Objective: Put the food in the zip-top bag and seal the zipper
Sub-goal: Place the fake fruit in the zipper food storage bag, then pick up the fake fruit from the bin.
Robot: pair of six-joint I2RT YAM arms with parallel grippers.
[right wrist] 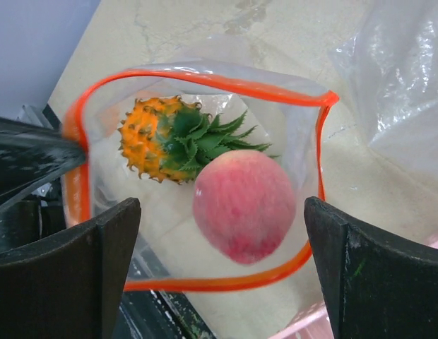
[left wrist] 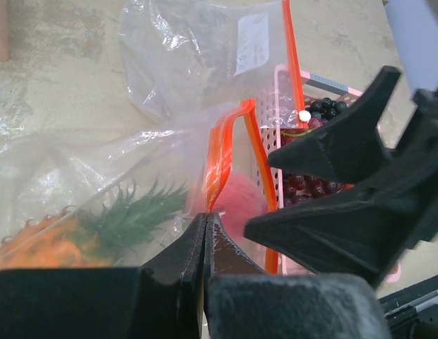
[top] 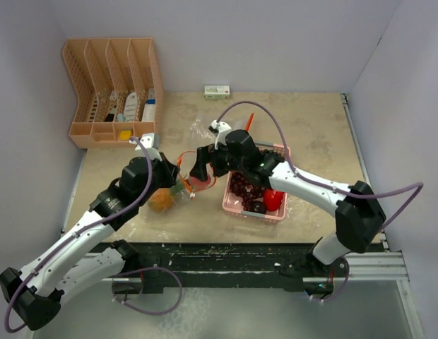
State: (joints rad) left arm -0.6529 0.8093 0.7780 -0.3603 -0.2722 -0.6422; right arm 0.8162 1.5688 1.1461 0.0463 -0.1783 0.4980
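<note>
The clear zip-top bag (top: 171, 196) with an orange zipper rim (right wrist: 219, 80) lies open between the arms. My left gripper (left wrist: 205, 216) is shut on the rim at its left side. My right gripper (right wrist: 222, 208) is open right above the bag mouth, holding nothing. The orange pineapple (right wrist: 152, 145) with green leaves and the pink peach (right wrist: 244, 205) lie inside the bag. They also show in the left wrist view, the peach (left wrist: 237, 201) and the pineapple (left wrist: 56, 244). Dark purple grapes (top: 244, 187) and a red piece (top: 273, 198) sit in the pink tray (top: 253, 214).
A peach-coloured desk organizer (top: 113, 92) stands at the back left. A small white box (top: 217, 91) lies at the back wall. A second clear plastic bag (left wrist: 198, 49) lies behind the open one. The table's front edge is just below the bag.
</note>
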